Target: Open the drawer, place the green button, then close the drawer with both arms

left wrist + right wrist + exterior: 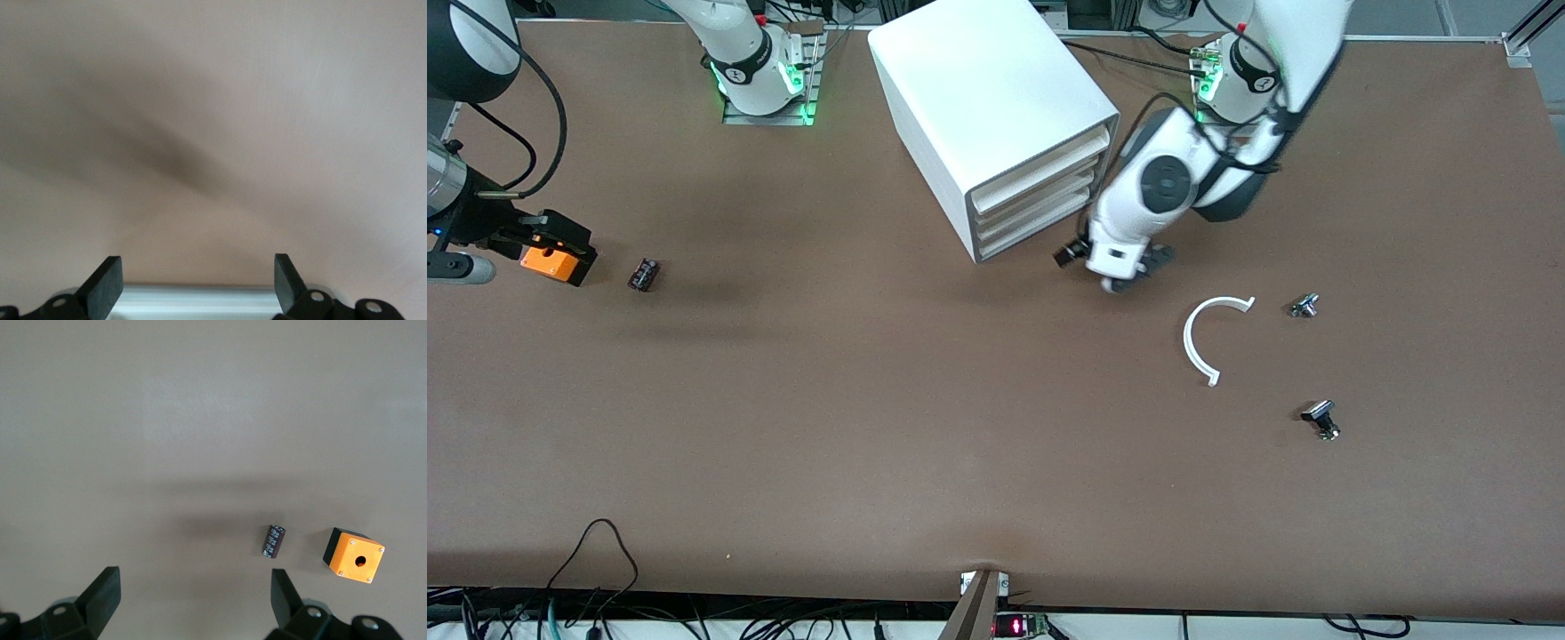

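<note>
Item, my left gripper [1113, 269]: released, fingers [107, 283] spread wide and empty, low over the table [871, 427] just beside the front corner of the cabinet [996, 107] at the left arm's end; a pale white edge shows between the fingers in the left wrist view, but I cannot tell what it belongs to. Item, my right gripper [193, 603]: likewise released and empty, waiting high over the right arm's end of the table, looking down on an orange box [353, 555] and, beside it, a small dark cylinder [273, 541]. Item, the drawer [1040, 233]: lowest of the stack, flush with the drawers above it, fully shut. Item, the button: no green cap made out in any view, location not established. Item, sundries toward the left arm's end: a white curved strip [1209, 338] and two small metal parts [1305, 306] [1321, 420], the second nearer the front camera. Step in hand, by my judgement: my left hand moving away from the shut cabinet, toward the left arm's end of the table. Next move calls for my left fingers to go on away from the cabinet, over by the white curved strip and the farther metal part, with the drawers left shut. Writing: pale marks on the cylinder, unreadable; no brand legible.
</note>
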Controlling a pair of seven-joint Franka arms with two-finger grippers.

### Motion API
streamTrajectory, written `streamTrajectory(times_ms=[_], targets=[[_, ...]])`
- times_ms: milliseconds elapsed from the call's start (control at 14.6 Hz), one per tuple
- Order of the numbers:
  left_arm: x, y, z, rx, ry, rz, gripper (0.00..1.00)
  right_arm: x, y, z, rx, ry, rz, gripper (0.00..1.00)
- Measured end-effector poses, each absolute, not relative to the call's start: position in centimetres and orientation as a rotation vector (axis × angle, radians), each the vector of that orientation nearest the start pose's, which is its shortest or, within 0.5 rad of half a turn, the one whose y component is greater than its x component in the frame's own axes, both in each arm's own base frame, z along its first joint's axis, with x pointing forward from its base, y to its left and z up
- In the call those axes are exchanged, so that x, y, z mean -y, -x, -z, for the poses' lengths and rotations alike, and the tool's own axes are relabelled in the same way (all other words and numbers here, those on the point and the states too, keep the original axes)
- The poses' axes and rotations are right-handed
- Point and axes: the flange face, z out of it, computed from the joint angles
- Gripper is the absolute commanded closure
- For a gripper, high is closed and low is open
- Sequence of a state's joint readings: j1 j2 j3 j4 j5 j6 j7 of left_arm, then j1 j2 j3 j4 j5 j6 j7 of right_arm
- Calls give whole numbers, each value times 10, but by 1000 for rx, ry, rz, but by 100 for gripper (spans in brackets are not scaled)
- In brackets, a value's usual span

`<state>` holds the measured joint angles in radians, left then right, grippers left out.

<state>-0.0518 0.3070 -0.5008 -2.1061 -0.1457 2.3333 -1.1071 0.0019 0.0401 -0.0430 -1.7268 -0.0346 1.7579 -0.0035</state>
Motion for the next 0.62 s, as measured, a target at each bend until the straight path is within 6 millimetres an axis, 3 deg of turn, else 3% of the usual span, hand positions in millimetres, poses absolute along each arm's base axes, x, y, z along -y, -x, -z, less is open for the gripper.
streamTrajectory(times_ms=[137, 275, 481, 618], targets=[[249, -524, -325, 1217, 3077, -228, 0, 26, -574, -544, -49, 3177, -16, 0], [208, -541, -360, 1206, 3093, -134, 0, 26, -574, -544, -48, 3177, -15, 0], [143, -549, -419, 892, 3151, -108, 0, 26, -574, -544, -46, 3177, -15, 0], [101, -549, -478, 714, 3185, -95, 0, 26, -574, -544, -46, 3177, -14, 0]])
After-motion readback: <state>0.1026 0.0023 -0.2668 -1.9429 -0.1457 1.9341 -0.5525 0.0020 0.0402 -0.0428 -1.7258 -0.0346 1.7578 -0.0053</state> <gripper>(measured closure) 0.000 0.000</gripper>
